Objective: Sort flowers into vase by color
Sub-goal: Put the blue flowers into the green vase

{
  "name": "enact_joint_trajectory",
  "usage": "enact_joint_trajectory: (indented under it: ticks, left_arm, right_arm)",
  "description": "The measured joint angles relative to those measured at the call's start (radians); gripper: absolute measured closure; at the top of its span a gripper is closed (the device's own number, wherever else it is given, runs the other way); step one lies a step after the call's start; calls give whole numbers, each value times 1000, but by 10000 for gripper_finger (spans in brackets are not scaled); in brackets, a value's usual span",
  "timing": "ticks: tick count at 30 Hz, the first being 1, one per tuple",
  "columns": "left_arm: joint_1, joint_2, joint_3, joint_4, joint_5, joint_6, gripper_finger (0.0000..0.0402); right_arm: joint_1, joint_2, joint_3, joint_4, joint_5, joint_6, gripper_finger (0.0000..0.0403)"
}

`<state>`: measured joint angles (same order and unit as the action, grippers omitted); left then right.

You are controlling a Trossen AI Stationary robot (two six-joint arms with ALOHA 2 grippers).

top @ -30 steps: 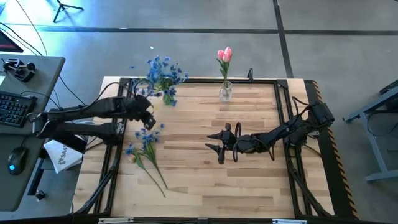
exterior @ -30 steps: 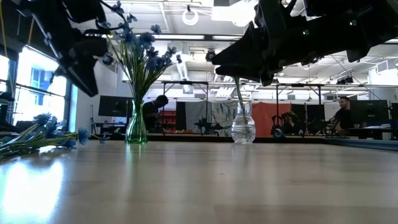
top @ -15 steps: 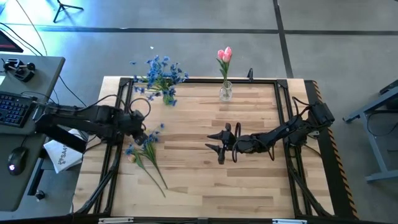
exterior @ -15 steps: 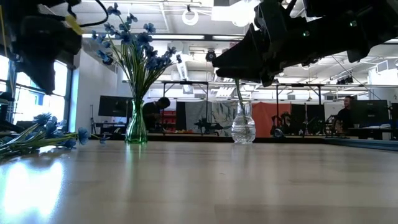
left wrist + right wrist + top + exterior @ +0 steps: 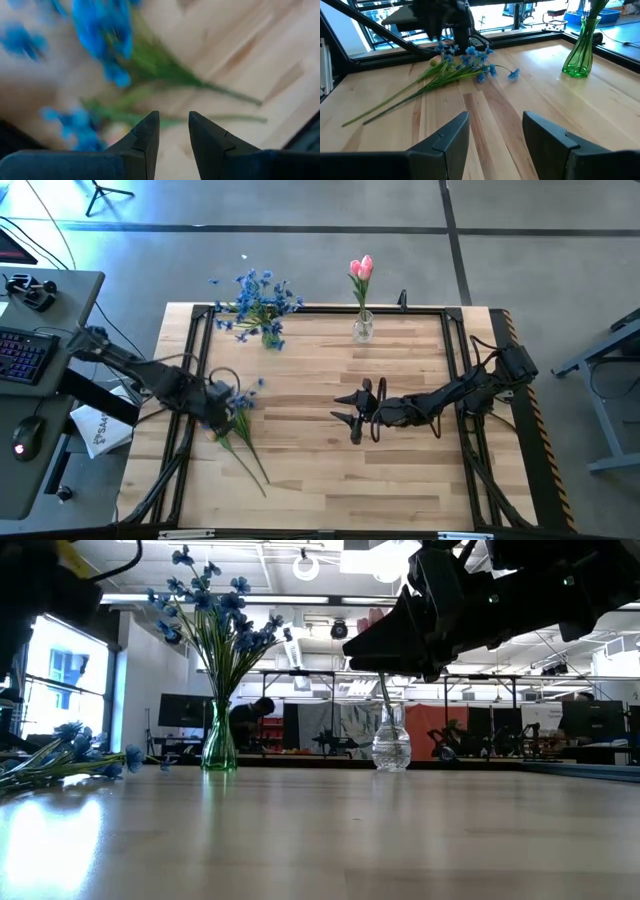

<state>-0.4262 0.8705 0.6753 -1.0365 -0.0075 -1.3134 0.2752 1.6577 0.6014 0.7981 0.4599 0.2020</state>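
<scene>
Left tool (image 5: 222, 412) over table-left flowers (image 5: 238, 428)

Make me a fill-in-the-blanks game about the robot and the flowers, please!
1. The pink tulip stands in the ____ vase.
2. The flowers lying on the table have ____ blossoms.
3. The ____ gripper is right over those flowers.
4. The green vase holds ____ flowers.

Missing words: clear; blue; left; blue

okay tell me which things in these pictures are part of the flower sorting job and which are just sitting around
Part of the job:
- loose blue flowers lying on the table, left gripper right over them, jaws slightly apart
- green vase holding blue flowers
- clear vase holding pink tulips

Just lying about:
- keyboard, mouse on the side desk
- right gripper, open, waiting mid-table
</scene>
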Motion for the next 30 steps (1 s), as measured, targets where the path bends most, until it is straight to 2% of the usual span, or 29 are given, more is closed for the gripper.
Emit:
enact_joint_trajectory:
  ticks: [4,8,12,23,27,30]
  left_arm:
    - [-87,69,-43,109,59,-143,310]
    - [-128,136,-74,299,40,-212,305]
    - [-131,204,-74,384,15,-248,286]
    - [-95,387,-75,413,-20,-393,181]
    - [-69,438,-75,413,-29,-403,172]
    - [-45,478,-75,414,-29,-376,180]
  right_arm:
    - [0,0,0,-13,0,-11,222]
    - [0,0,0,-26,0,-41,222]
    - [0,0,0,-31,0,-71,222]
    - [0,0,0,-50,0,-72,222]
    - [0,0,0,-54,0,-71,222]
    - [0,0,0,-54,0,-71,222]
